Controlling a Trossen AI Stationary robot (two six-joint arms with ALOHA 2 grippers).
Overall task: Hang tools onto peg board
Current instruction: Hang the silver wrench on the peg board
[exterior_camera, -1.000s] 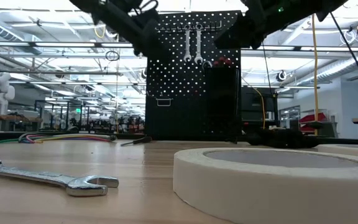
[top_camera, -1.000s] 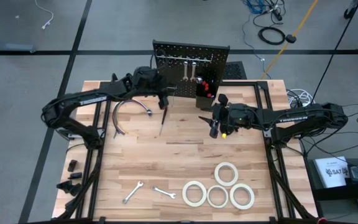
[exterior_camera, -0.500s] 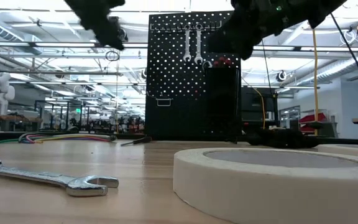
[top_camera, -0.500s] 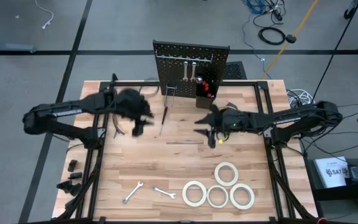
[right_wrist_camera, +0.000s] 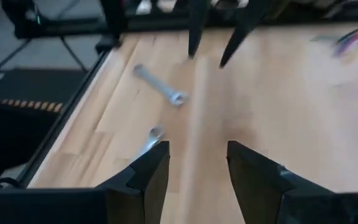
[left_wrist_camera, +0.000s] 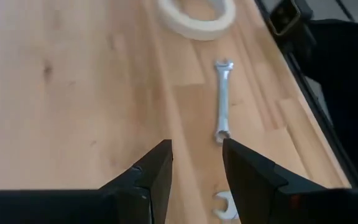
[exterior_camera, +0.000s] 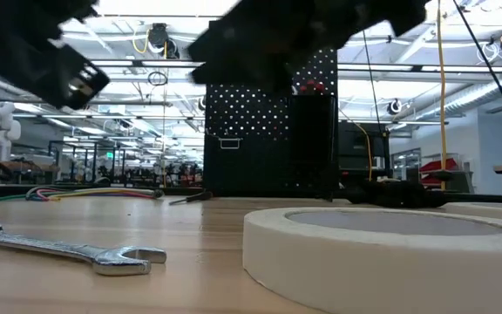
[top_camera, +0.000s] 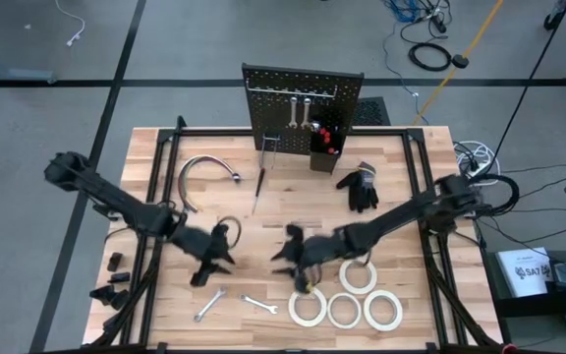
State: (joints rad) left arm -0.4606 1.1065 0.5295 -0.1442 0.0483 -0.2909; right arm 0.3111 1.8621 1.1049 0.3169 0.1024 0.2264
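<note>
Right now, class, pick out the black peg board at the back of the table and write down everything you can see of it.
The peg board is an upright black rectangular panel dotted with rows of small holes, apparently metal. It stands at the table's far edge, near the middle. Two silver wrenches hang side by side from a rail near its top. A small black box bin on its front holds red-handled tools. A wire hook sticks out lower down. No end effector touches it.

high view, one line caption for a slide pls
Both arms reach toward two wrenches and tape rolls at the table's front; peg board behind.
</note>
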